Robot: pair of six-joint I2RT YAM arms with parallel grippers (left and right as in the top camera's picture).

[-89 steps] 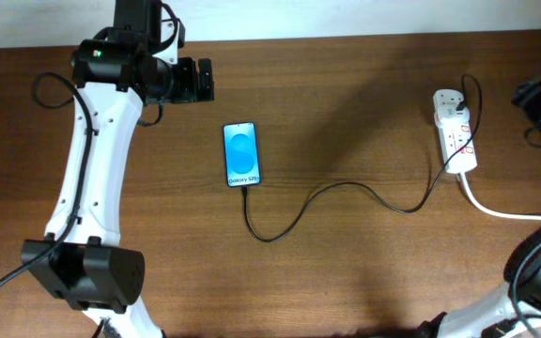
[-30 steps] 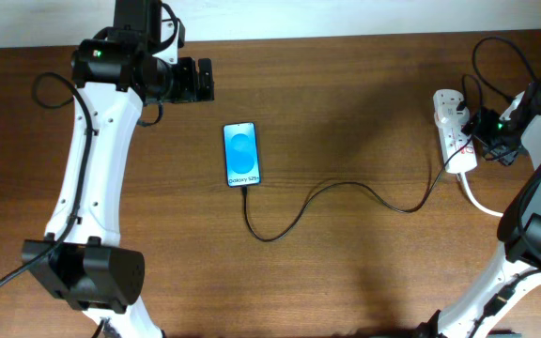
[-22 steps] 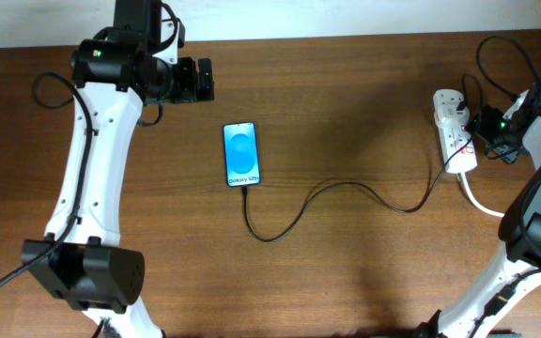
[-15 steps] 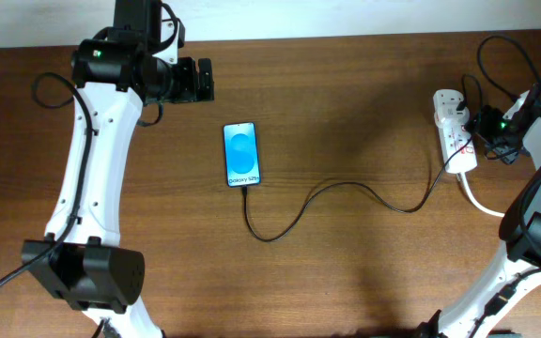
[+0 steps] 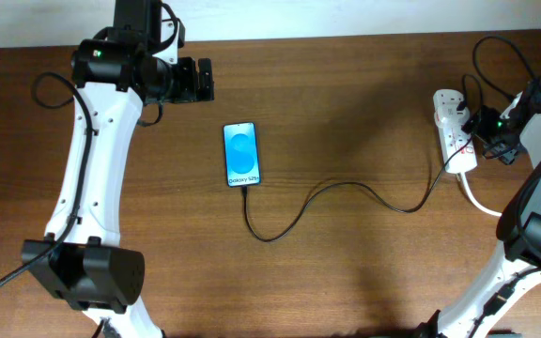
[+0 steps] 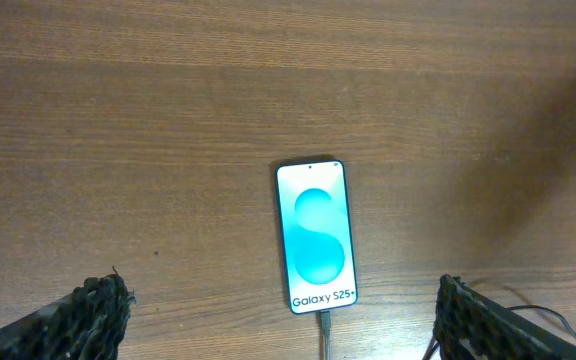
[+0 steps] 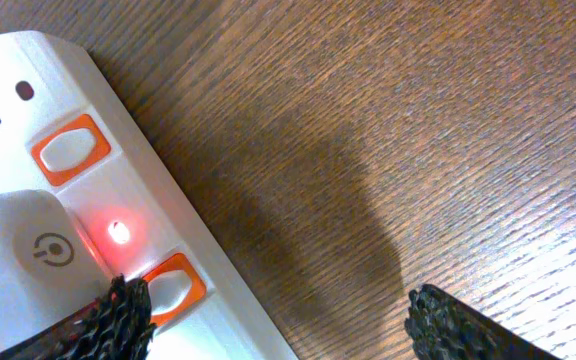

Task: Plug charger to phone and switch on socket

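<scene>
White socket lies upper right on the counter, long axis up-down, cut off in the right wrist view. Right fingers spread, one tip over a switch; contact unclear. Phone lies centre-left, lengthwise up-down, charger entering its lower end. Left fingers spread, empty.
</scene>
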